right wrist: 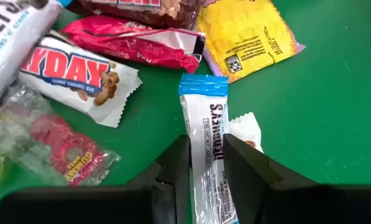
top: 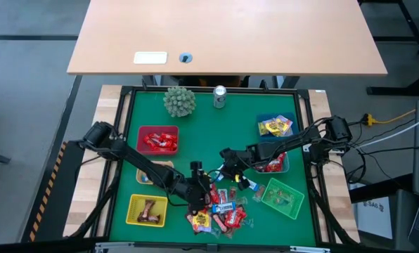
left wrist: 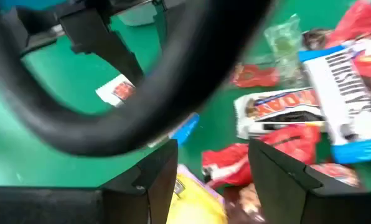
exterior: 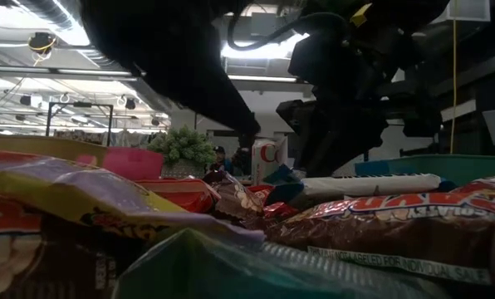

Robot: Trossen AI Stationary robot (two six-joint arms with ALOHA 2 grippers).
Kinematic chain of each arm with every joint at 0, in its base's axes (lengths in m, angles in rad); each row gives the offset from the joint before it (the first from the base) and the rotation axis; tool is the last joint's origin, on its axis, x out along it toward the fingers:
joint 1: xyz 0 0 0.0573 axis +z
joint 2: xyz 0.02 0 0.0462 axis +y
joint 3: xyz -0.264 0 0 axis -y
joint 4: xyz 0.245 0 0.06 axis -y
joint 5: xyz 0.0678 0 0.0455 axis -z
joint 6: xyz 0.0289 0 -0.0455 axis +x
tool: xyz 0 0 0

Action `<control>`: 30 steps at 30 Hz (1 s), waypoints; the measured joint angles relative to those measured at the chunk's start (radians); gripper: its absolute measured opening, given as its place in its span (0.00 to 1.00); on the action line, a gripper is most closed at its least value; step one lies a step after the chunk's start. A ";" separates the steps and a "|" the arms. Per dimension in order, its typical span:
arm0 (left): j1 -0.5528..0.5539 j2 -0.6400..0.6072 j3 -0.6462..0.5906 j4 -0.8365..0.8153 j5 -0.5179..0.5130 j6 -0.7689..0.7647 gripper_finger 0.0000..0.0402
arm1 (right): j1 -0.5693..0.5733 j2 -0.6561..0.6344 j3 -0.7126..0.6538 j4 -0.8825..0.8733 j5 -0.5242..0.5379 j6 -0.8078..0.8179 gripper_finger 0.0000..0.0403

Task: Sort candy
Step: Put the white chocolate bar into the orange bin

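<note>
**Light, slick wrappers: take each piece across its middle**

High view: the candy (top: 216, 211) lies heaped on the green table (top: 202, 140) near its front edge. The left gripper (top: 197, 204) hangs over the heap's far-left edge; the right gripper (top: 235, 176) sits just beyond the heap, a blue-white piece at its tip. Coloured baskets (top: 157, 139) stand well apart around both.

Low view: wrappers fill the foreground, crinkled and puffed. Judged from this, each piece is light, soft at the sealed ends, firmer where the bar sits.

Left wrist view: the left gripper (left wrist: 213, 168) is partly open and holds nothing; a red wrapper (left wrist: 235, 165) lies between its fingers and a yellow one just inside one finger.

Right wrist view: the right gripper (right wrist: 205, 163) is nearly closed on the blue-white bar (right wrist: 209, 155), its fingers touching both long sides. That hold across the bar's narrow width looks sound; the glossy film may slip, and a flat sealed end would fold, so the stiff middle is the place to pinch.
</note>
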 joint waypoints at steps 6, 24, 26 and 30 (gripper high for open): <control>0.003 0.059 0.000 0.075 -0.078 0.116 0.45 | 0.000 0.000 0.000 0.027 0.000 0.051 0.23; 0.025 0.113 0.000 0.111 -0.035 0.139 0.45 | 0.000 -0.002 0.000 -0.091 -0.026 0.336 0.23; 0.025 0.113 0.000 0.111 -0.030 0.139 0.45 | 0.001 -0.002 0.000 -0.098 -0.044 0.356 0.23; 0.025 0.113 0.000 0.111 -0.030 0.139 0.45 | 0.001 -0.002 0.000 -0.092 -0.103 0.378 0.27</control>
